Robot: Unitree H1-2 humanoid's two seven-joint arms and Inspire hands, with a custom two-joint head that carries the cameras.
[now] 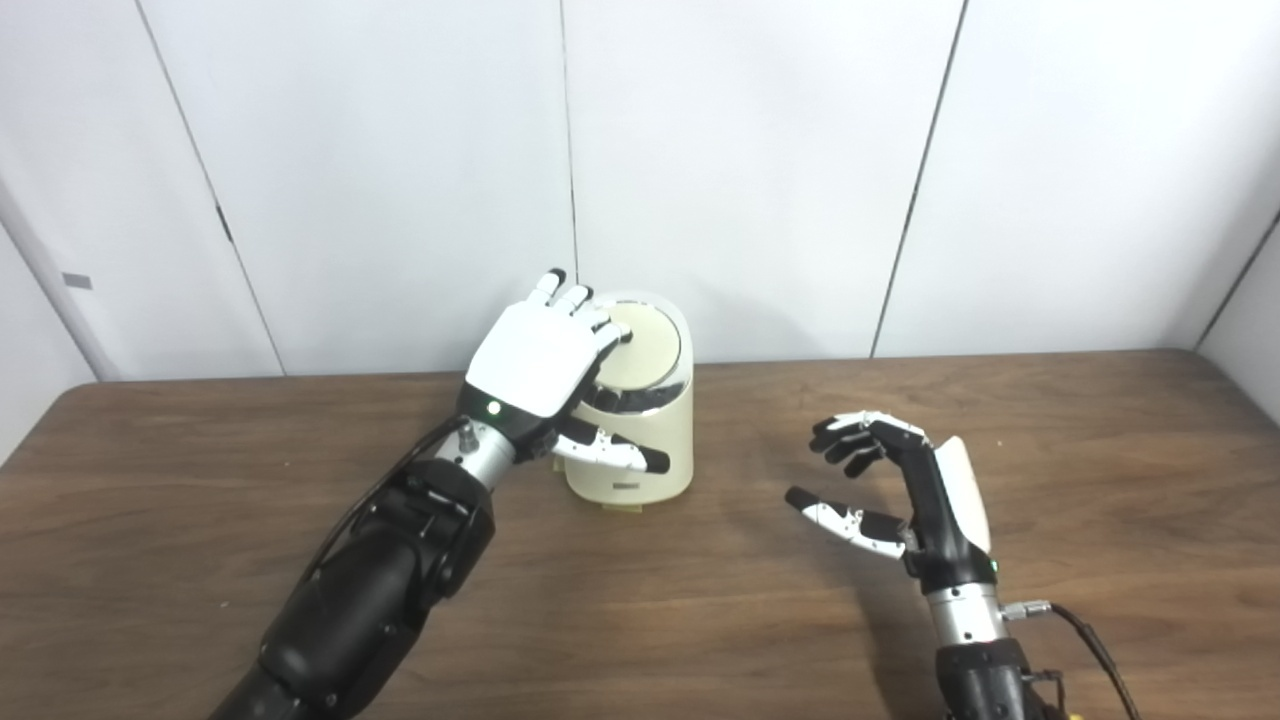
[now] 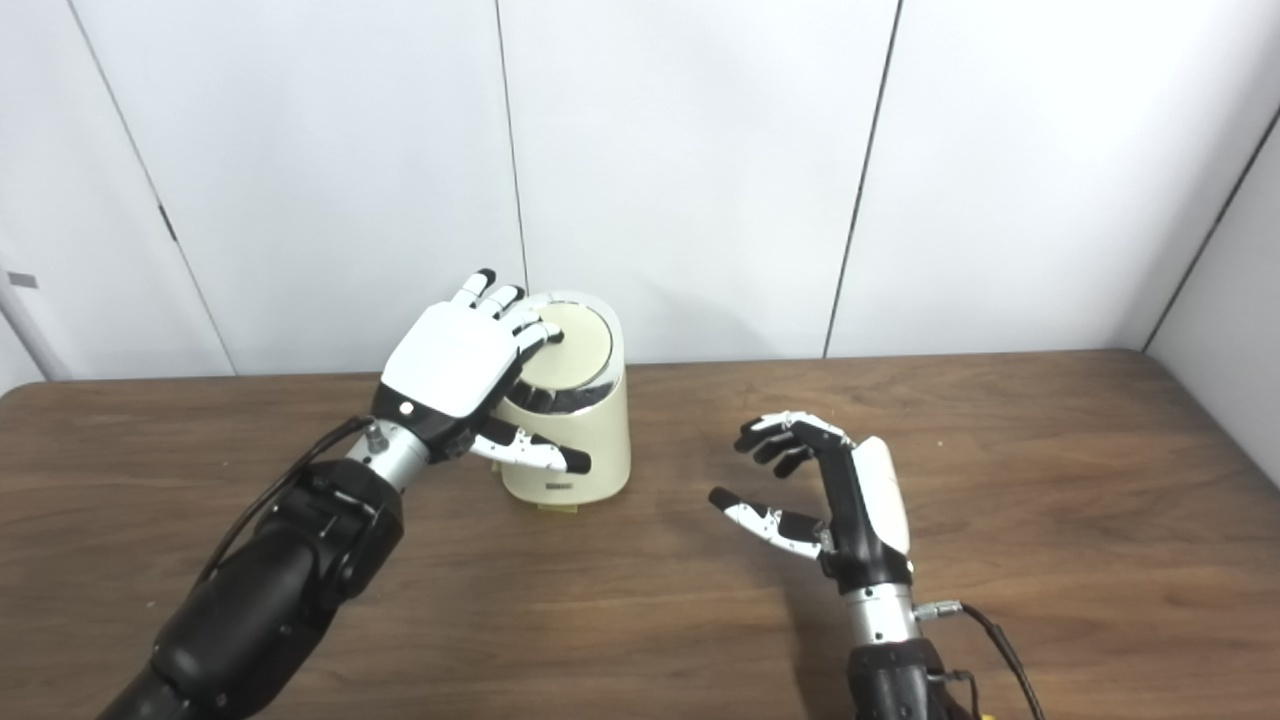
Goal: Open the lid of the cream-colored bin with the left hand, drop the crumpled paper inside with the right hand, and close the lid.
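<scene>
Cream-coloured bin [image 1: 632, 420] standing at the back of the wooden bench [image 1: 700, 620], lid [image 1: 648, 345] apparently down and flat. Left hand [image 1: 535, 360] resting over the lid's near edge, fingers [image 1: 575, 298] spread across the top, thumb low against the bin's front. Right hand [image 1: 905, 490] hovering well apart to the right, fingers loosely curled, holding nothing. No crumpled paper visible anywhere. Risk: pressing off-centre could tip or slide the light bin; closing may finish without paper inside.

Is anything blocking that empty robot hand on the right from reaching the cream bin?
Nothing visible does. Only bare table lies between the empty right robot hand and the bin; the left robot hand rests on its lid.
</scene>
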